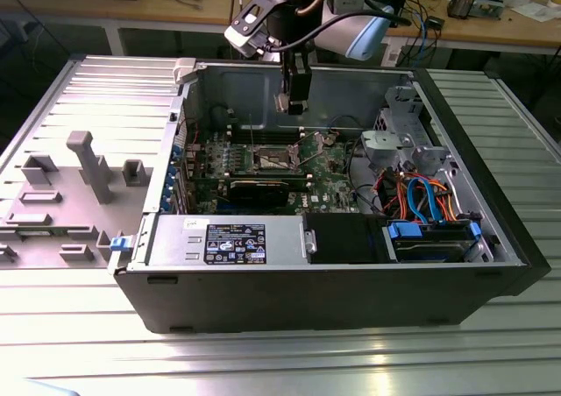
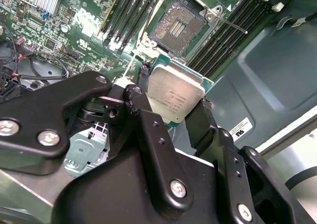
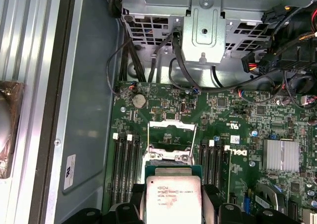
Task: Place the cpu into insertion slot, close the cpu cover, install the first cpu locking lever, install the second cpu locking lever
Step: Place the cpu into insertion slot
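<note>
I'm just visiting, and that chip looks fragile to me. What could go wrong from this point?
1. The gripper holds the cpu only by two opposite edges above the open insertion slot. It could slip or go in skewed, possibly hurting the fine contacts.
2. Memory slots flank the slot closely, so the gripper might catch them on the way down.
3. A thin lever sticks out beside the slot and might be bumped.

Inside the case (image 1: 351, 282), memory slots (image 2: 131, 13) flank the slot (image 2: 177, 26) on two sides. The cpu (image 2: 174, 97), held between the fingers (image 2: 198, 122), hangs above the slot, apart from it.
</note>
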Robot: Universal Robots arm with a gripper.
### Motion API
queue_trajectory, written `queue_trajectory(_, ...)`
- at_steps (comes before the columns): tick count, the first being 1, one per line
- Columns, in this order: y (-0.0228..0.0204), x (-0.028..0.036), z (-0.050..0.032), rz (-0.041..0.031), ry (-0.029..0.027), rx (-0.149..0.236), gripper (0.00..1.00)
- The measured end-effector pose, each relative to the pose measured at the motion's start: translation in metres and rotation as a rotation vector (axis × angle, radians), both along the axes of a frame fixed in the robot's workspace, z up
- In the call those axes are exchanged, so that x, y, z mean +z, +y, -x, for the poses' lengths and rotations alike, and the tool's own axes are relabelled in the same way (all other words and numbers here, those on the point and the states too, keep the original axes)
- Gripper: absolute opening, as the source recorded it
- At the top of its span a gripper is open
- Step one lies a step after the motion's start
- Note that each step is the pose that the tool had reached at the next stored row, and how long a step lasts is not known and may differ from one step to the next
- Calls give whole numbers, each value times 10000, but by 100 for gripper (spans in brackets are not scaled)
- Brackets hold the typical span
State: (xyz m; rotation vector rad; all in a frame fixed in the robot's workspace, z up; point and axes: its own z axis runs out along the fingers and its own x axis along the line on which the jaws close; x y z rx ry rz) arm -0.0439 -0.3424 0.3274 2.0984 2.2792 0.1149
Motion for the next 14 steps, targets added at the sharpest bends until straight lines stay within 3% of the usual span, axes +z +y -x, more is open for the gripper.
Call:
queue_trajectory(6, 0, -2, 0, -1, -1, 0, 55)
queue_trajectory(10, -18, -99, 23, 0, 0, -219, 55)
queue_trajectory(14, -18, -103, 23, 4, -1, -223, 55)
